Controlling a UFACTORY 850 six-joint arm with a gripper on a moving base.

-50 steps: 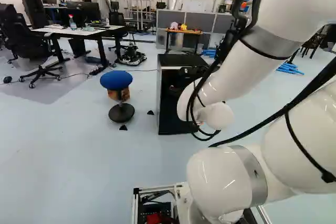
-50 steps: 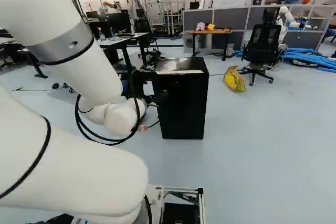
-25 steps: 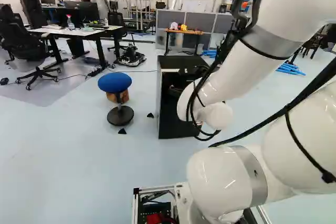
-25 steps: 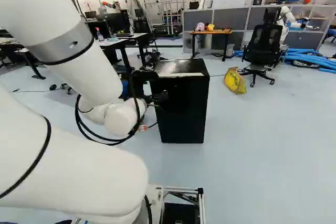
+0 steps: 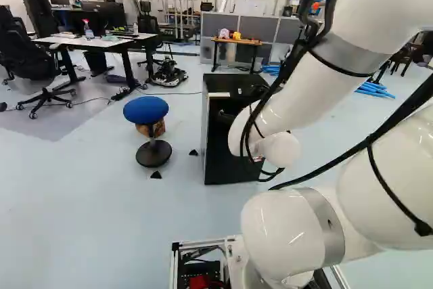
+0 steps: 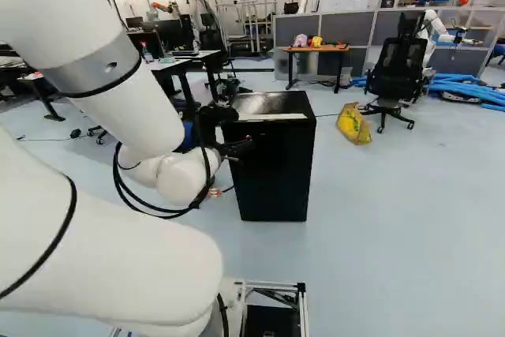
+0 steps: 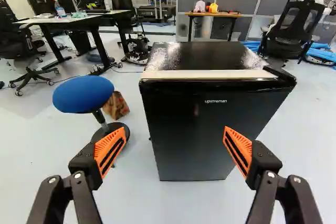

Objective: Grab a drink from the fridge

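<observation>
Fridge (image 6: 272, 179): one, black, upright on the floor (image 6: 379, 211); landmark for all that follows. Its front faces the gripper, the door (image 7: 184, 129) apparently shut, though the far corner is hard to read. A pale strip (image 7: 210, 74) runs along the front edge of its top.

Drink: one, whereabouts cannot be told.

Gripper (image 6: 241, 147): one, black, on the white arm (image 6: 130, 112), near the fridge front. Fingers open and spread wide, orange pads (image 7: 111, 148) well apart, nothing gripped; the fridge stands ahead, seen between them.

Stool (image 7: 83, 94): one, blue seat, black base, left of the fridge; a brown block (image 5: 157, 128) just behind it.

Desk (image 5: 101, 42): one, white-topped, beyond the fridge to its left, bearing a spray bottle (image 5: 88, 30).

Table (image 6: 323, 49): one, wooden top, well beyond the fridge, bearing a pink item (image 6: 301, 40) and a yellow item (image 6: 316, 41).

Yellow bag (image 6: 353, 123): one, on the floor right of the fridge.

Office chair (image 6: 394, 69): one, black, farther right of the fridge.

Blue tubes (image 6: 465, 87): a pile, beyond the fridge to its right.
</observation>
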